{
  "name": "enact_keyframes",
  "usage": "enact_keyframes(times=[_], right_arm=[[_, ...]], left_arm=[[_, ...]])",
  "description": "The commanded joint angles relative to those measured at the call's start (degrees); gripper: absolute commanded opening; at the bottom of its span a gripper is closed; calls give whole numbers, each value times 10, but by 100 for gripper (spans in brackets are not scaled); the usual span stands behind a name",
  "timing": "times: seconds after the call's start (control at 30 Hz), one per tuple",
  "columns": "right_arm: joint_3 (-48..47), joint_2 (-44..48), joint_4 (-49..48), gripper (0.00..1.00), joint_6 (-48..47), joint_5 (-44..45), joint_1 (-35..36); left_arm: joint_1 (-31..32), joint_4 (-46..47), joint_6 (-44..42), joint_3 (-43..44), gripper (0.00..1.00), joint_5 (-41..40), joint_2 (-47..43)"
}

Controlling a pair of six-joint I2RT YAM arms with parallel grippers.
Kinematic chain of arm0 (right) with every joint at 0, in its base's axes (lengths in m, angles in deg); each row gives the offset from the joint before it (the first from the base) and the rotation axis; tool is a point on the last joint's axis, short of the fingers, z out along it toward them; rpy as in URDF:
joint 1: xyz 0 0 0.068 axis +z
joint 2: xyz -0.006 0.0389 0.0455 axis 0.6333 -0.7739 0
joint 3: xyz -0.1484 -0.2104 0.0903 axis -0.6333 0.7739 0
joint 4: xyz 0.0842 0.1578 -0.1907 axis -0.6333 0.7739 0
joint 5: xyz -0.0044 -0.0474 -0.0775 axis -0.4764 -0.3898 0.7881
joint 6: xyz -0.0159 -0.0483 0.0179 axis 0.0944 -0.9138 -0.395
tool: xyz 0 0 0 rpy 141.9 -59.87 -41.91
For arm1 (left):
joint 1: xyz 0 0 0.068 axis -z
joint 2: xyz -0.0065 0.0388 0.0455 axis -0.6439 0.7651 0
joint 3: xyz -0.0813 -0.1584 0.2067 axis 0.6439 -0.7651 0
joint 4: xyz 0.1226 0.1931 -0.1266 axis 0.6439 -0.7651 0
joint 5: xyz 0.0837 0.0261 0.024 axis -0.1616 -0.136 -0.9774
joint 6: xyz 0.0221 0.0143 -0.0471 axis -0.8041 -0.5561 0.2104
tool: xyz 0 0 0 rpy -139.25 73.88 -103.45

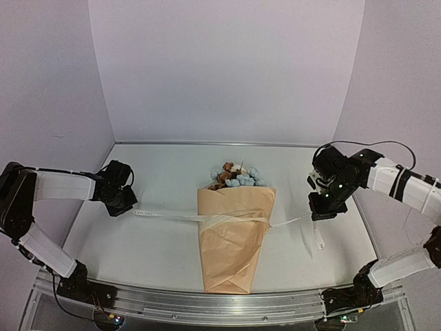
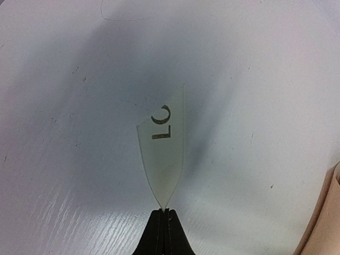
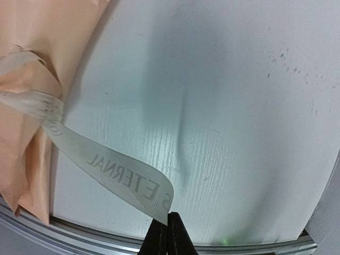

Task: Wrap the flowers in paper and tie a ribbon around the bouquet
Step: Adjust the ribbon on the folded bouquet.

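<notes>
Jaws of the left gripper [image 2: 165, 213] and the right gripper [image 3: 166, 217] were pinched shut on opposite tails of the ribbon [image 1: 169, 216], which stretched inward from each to the bouquet [image 1: 233, 231] lying between them, seemingly so an outward pull would cinch it round the paper [image 1: 226, 272].

The left pincer [image 2: 166, 212] is pinching the ribbon [image 2: 163, 156] over the tabletop [image 2: 64, 159]; paper [image 2: 329, 223] is showing at the right edge.
</notes>
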Motion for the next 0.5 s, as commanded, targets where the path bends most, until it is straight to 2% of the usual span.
enact_keyframes(times=[0.0,0.23,0.47], right_arm=[[-43,33,57,0,-8,-32,-1],[-89,62,80,0,-18,-17,23],[-131,87,102,0,-45,23,39]], left_arm=[[-2,36,-34,20,0,32,7],[2,70,-70,39,0,103,26],[37,102,-93,79,0,177,40]])
